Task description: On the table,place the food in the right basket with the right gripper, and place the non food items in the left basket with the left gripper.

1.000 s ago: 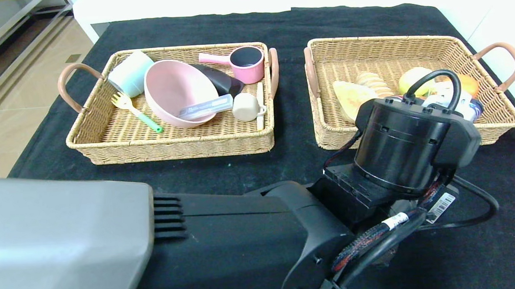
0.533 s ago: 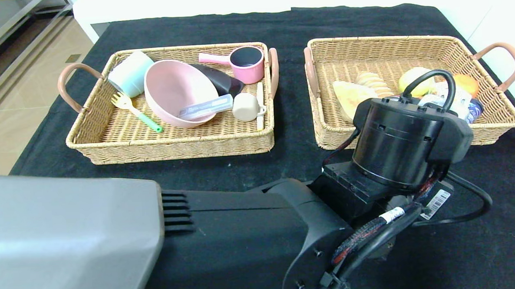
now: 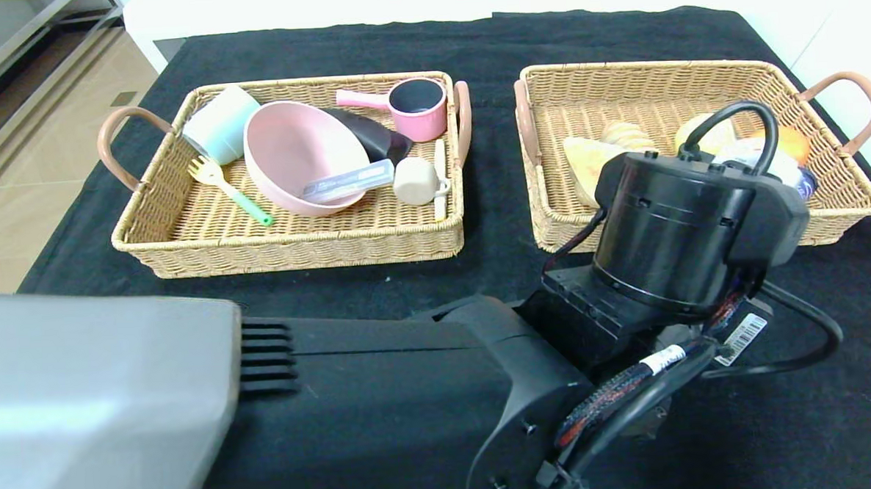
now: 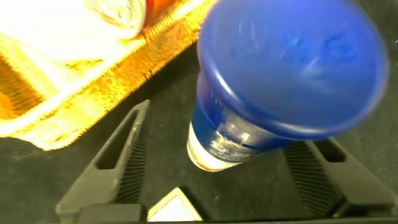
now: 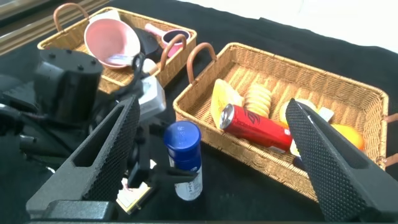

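The left gripper [image 4: 217,180] hung low over the black tabletop [image 3: 408,290], just in front of the right basket [image 3: 699,225], straddling a blue-capped bottle [image 4: 280,81] that stood upright on the cloth. In the left wrist view its fingers [image 4: 118,162] were spread, one on each side of the bottle with dark gaps showing, so the bottle was released rather than clasped. In the right wrist view the same bottle [image 5: 184,158] stood just outside the near wall of that basket [image 5: 249,149], beside the left arm's wrist.

The right gripper [image 5: 211,155] was held back above the tabletop, wide open, grasping nothing.

The right basket carried a red can [image 5: 256,127] on its side, a yellow wedge [image 5: 224,102], a ridged bread roll [image 5: 258,99] and an orange fruit [image 5: 345,137].

The left basket [image 3: 288,243] held a pink bowl [image 3: 299,151] with a clear flat case [image 3: 348,181] across its rim, a pale green cup [image 3: 221,125], a yellow-and-green fork [image 3: 231,189], a pink saucepan [image 3: 407,107] and a small beige cup [image 3: 416,181].
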Available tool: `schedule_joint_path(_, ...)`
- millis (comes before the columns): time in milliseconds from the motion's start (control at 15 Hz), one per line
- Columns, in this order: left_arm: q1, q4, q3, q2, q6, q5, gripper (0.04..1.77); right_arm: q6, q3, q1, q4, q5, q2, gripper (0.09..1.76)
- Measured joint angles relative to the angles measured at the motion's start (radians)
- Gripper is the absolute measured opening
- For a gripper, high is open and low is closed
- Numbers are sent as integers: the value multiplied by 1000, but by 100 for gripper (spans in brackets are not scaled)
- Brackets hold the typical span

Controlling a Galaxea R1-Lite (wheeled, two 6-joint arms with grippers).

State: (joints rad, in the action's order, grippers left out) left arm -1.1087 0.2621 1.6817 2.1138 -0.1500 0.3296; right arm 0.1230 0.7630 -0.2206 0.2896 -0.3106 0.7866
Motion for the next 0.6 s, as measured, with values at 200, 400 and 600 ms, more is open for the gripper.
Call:
schedule_joint_path(200,-24,-74,-13,-48,10,9,151,0,1,0,-1,0,-4,171)
schedule_joint_path(400,-41,-106,-53,-95,25,46,158,1,1,0,-1,-1,-7,171)
schedule_joint_path(600,-45,-110,-113,-127,68,70,162,1,0,0,-1,-1,-7,171)
